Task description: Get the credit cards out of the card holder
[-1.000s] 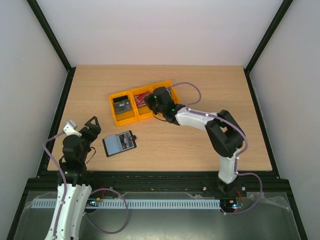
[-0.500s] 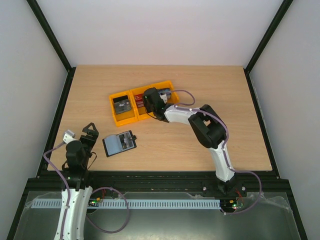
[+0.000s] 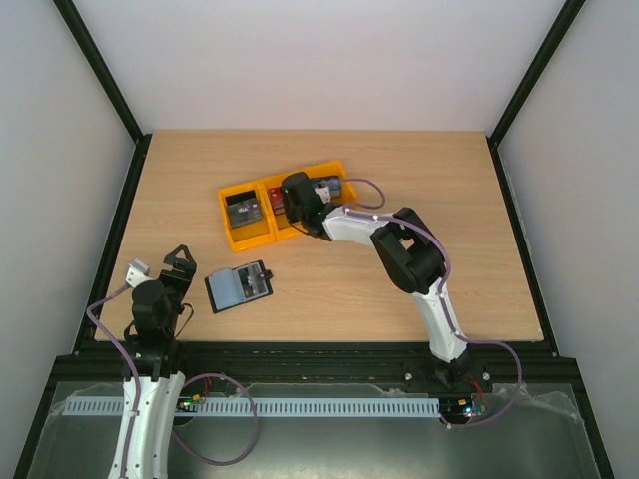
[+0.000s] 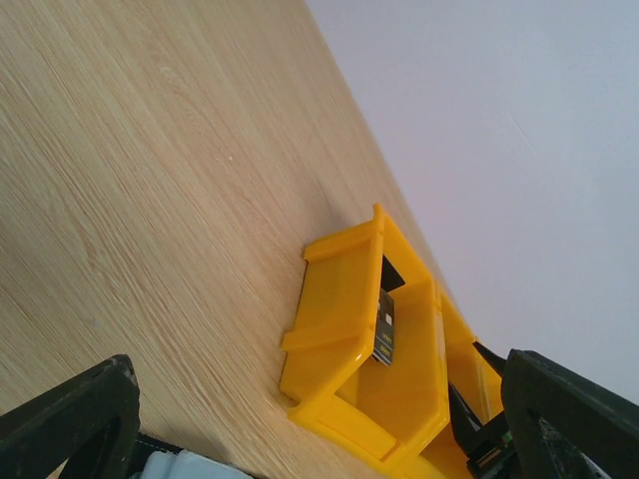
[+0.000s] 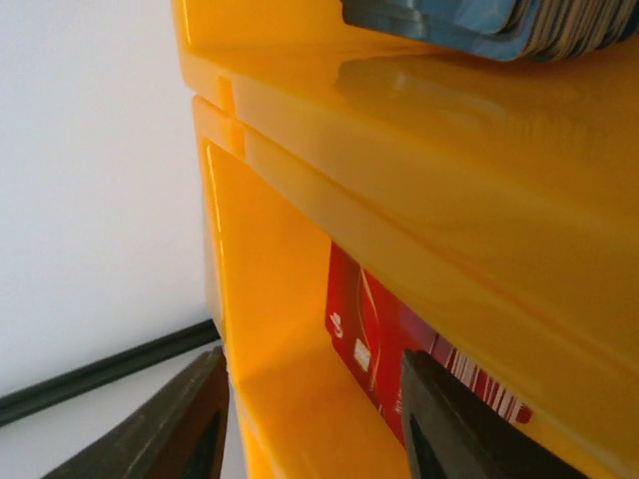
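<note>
- Toward the back of the table (image 3: pixel 429 180), a row of yellow bins (image 3: pixel 226 218) holds credit cards: dark grey in the leftmost bin, red in the middle bin and blue in the rightmost.
- Inside that middle bin the right gripper (image 5: pixel 315 429) hangs low, its fingers parted with nothing pinched between them. The red card lies just beyond the tips.
- Near the table's front left edge, the left gripper (image 3: pixel 180 261) is spread wide and empty, well apart from the bins.
- Between the left arm and the bins, the card holder (image 3: pixel 240 286) lies open and flat on the table, blue-grey pocket facing up. A card still shows inside.
- Handling, as a judgement: a card is light, stiff, thin and slick, so pinch its exposed edge and slide it along the pocket. The holder is light and would probably drag unless the other gripper pins it.
- Obstacles: the bin walls crowd the right gripper, and lifting straight up should clear them.
</note>
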Robot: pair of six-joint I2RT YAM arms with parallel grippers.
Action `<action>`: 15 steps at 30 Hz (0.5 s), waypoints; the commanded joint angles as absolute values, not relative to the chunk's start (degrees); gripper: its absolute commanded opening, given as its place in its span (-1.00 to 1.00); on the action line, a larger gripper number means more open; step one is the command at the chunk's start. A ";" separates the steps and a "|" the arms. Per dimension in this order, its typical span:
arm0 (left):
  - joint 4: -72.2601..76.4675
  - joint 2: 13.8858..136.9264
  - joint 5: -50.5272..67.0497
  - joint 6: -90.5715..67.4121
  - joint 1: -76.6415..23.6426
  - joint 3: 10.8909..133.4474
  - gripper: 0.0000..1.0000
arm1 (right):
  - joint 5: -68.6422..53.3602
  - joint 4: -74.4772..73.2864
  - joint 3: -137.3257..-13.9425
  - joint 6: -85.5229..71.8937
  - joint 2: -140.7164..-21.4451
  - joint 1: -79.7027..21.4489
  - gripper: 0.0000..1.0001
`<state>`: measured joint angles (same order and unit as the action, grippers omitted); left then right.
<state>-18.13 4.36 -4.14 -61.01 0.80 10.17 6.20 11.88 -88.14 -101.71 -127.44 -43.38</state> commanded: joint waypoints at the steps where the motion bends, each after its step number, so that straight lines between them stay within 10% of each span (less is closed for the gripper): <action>1: -18.12 4.84 -3.69 -61.91 1.14 9.51 0.99 | 7.98 9.43 -89.41 -100.86 -126.43 -43.83 0.01; 7: -20.06 6.97 1.33 -66.42 1.21 7.39 0.99 | 8.65 6.93 -90.44 -95.74 -124.02 -43.93 0.37; 15: -19.56 14.65 4.63 -67.90 -1.33 6.88 0.99 | -3.83 5.11 -93.53 -61.12 -115.96 -44.81 0.37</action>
<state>-18.79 11.90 2.00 -66.50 -0.05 7.60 2.20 8.95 -89.01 -86.19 -124.84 -43.66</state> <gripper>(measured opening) 0.992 0.689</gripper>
